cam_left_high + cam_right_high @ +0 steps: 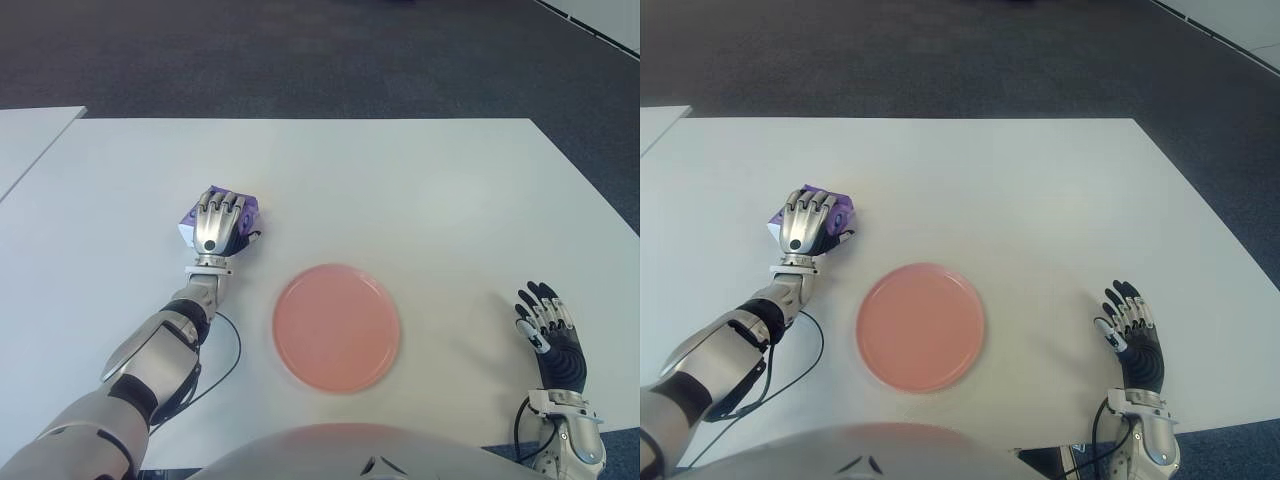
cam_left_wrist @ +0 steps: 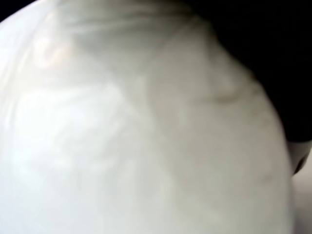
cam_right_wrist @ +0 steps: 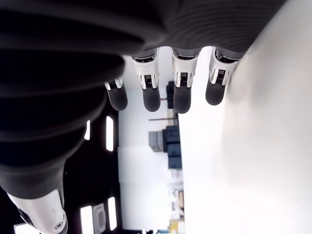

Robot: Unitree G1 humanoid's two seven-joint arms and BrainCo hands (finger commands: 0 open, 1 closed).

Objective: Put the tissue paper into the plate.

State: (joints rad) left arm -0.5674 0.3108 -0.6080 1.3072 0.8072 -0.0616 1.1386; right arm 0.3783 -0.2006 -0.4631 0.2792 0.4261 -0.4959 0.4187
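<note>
White tabletop (image 1: pixel 420 190) fills most of both eye views, with dark grey carpet (image 1: pixel 300 50) seen beyond its far edge and a second pale table (image 1: pixel 25 135) at the far left. A pink round plate (image 1: pixel 336 327) is set near the near edge, about midway between the two sides, and nothing lies in it. The tissue paper (image 1: pixel 250 211), a purple and white pack, is found towards the left side of the tabletop, well apart from the plate and farther from the near edge; its long axis cannot be made out, since it is largely covered. The left hand (image 1: pixel 219 226) is laid over the pack with fingers curled down around it. The right hand (image 1: pixel 1130 335) is shown near the near right corner, fingers straight and spread, nothing held.
</note>
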